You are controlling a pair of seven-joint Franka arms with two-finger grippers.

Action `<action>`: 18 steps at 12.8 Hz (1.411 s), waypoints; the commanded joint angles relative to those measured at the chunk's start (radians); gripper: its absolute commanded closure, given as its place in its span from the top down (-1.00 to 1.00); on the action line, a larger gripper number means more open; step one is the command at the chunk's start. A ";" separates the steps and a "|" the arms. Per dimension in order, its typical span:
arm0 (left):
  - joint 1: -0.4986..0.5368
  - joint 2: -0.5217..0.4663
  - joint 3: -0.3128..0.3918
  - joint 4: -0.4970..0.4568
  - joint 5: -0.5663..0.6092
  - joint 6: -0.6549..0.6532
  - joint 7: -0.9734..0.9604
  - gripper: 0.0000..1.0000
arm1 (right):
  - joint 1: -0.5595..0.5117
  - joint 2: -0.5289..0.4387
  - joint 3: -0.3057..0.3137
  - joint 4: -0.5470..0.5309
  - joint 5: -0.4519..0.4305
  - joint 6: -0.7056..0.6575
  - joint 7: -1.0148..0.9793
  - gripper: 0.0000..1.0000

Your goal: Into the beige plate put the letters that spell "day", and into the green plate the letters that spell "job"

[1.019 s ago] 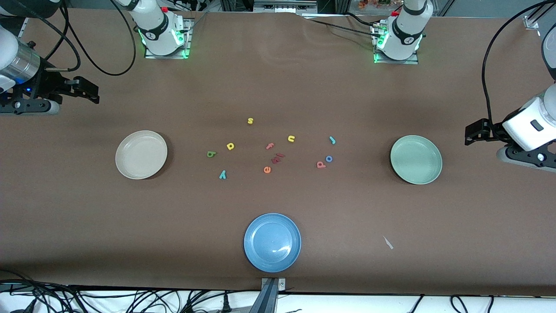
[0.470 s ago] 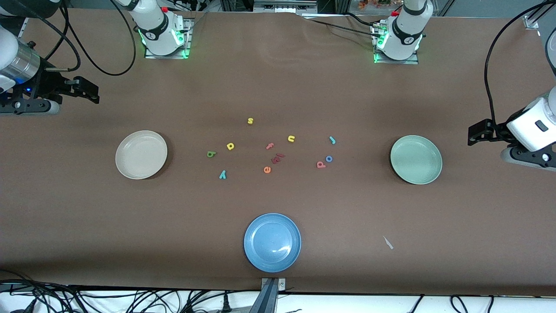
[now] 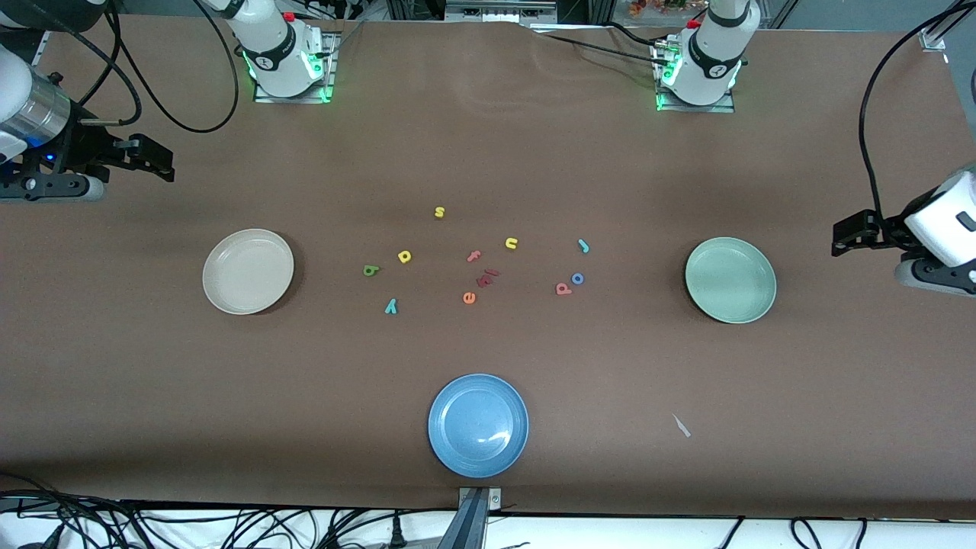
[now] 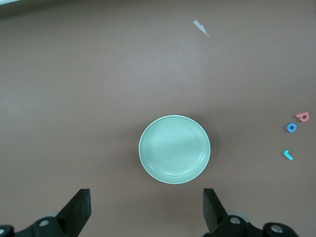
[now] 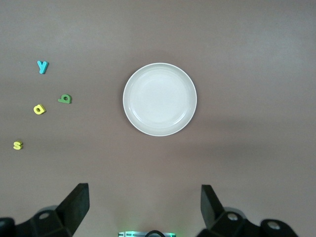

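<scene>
The beige plate [image 3: 248,271] [image 5: 159,98] lies toward the right arm's end of the table and holds nothing. Beside it lie the olive-green letter [image 3: 370,270], the yellow round-bowled letter [image 3: 405,257] and the teal "y" [image 3: 390,306]. The green plate [image 3: 730,280] [image 4: 174,149] lies toward the left arm's end, also bare, with the teal "j" [image 3: 583,245], blue "o" [image 3: 578,279] and pink letter [image 3: 563,288] beside it. My left gripper [image 3: 841,238] [image 4: 146,200] hangs open over bare table past the green plate. My right gripper [image 3: 162,162] [image 5: 144,195] waits open over the right arm's end.
A blue plate [image 3: 478,425] sits near the front edge. Among the letters in the middle lie a yellow "s" [image 3: 439,212], yellow "u" [image 3: 511,243], pink "f" [image 3: 474,256], orange "e" [image 3: 469,297] and dark red pieces [image 3: 486,278]. A pale scrap [image 3: 681,425] lies near the front.
My left gripper has drawn back from the green plate toward the left arm's end of the table. The right arm, plates and letters have not moved.
</scene>
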 commanded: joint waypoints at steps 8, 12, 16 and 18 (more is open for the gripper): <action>0.002 -0.008 -0.008 0.005 -0.031 -0.001 0.025 1.00 | -0.010 0.009 0.003 0.021 0.021 -0.009 0.003 1.00; -0.004 -0.008 -0.008 0.005 -0.025 -0.001 0.025 1.00 | -0.010 0.009 0.003 0.021 0.021 -0.009 0.002 1.00; -0.005 -0.007 -0.009 0.005 -0.025 -0.001 0.024 1.00 | -0.010 0.009 0.003 0.021 0.019 -0.009 0.003 1.00; -0.007 -0.007 -0.009 0.005 -0.030 -0.001 0.024 1.00 | -0.010 0.009 0.003 0.020 0.019 -0.009 0.003 1.00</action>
